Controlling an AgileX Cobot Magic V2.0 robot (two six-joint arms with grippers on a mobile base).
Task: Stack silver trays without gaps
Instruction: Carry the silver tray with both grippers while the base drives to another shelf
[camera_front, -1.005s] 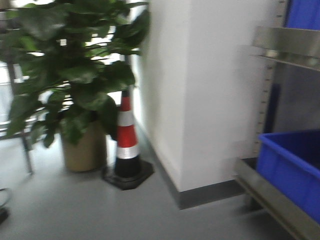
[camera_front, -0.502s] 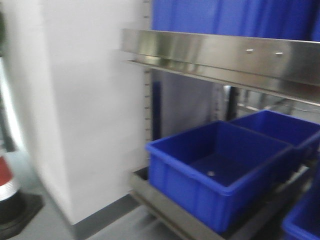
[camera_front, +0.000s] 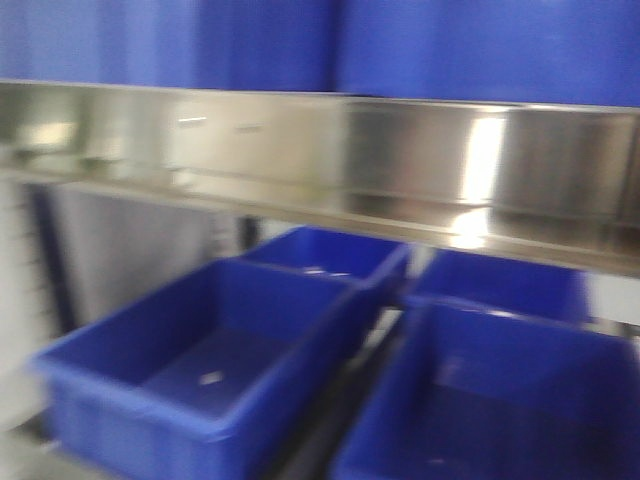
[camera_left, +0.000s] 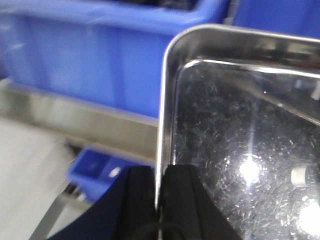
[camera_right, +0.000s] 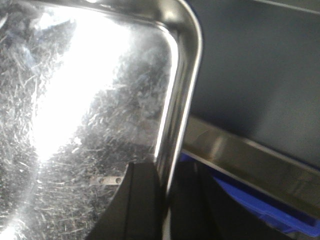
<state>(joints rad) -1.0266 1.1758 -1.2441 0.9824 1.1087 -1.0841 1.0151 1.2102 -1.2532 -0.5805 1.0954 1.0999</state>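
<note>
Blur softens the shelf rail (camera_front: 400, 170) and blue bins (camera_front: 200, 360). Near them the silver tray (camera_left: 240, 150), stiff, light and slippery, probably one pan, hangs between left gripper (camera_left: 160, 195) and right gripper (camera_right: 162, 195), each clamped on a rolled rim, the surest purchase.

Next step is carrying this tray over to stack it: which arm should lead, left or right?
Neither clearly. The left hand and the right hand each pinch a rim, apparently opposite sides of one silver tray, so I'd move both together.

Black fingers (camera_left: 140, 204) pinching silver tray (camera_left: 240, 150) rim, blue bin (camera_left: 90, 55) beyond
</note>
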